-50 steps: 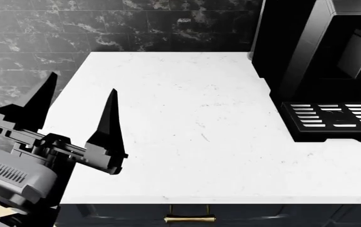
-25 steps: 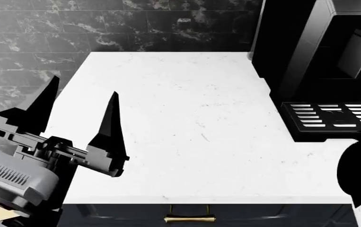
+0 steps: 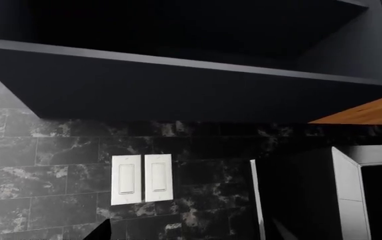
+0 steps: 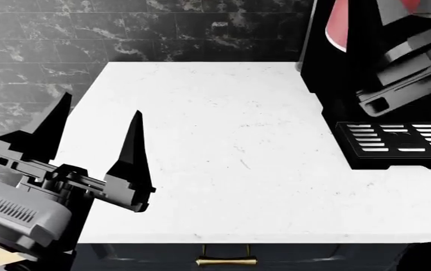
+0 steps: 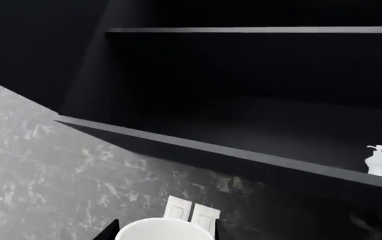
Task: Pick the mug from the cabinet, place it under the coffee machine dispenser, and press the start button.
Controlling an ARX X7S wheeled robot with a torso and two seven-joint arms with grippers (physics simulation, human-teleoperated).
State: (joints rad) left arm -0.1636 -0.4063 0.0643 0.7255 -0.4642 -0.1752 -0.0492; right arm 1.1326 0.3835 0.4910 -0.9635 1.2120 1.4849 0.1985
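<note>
The red mug (image 4: 340, 23) hangs high at the head view's top right, in front of the tall black coffee machine (image 4: 334, 84). My right gripper (image 4: 373, 17) is shut on the mug, with one black finger (image 4: 366, 34) across it. In the right wrist view the mug's white inside (image 5: 164, 229) sits between the two fingertips (image 5: 110, 233). The right arm hides the coffee machine dispenser; the slotted drip tray (image 4: 396, 138) below it is bare. My left gripper (image 4: 95, 135) is open and holds nothing, over the counter's left edge. I cannot make out a start button.
The white counter (image 4: 223, 147) ends at a drawer with a brass handle (image 4: 226, 261). A dark marble backsplash carries two white wall switches (image 3: 141, 179). The dark cabinet shelf (image 5: 244, 152) holds a white soap bottle (image 5: 379, 161).
My right gripper with the red mug has come into the head view at the top right, in front of the machine. The dark arm part sank toward the bottom right. The left gripper barely moved.
</note>
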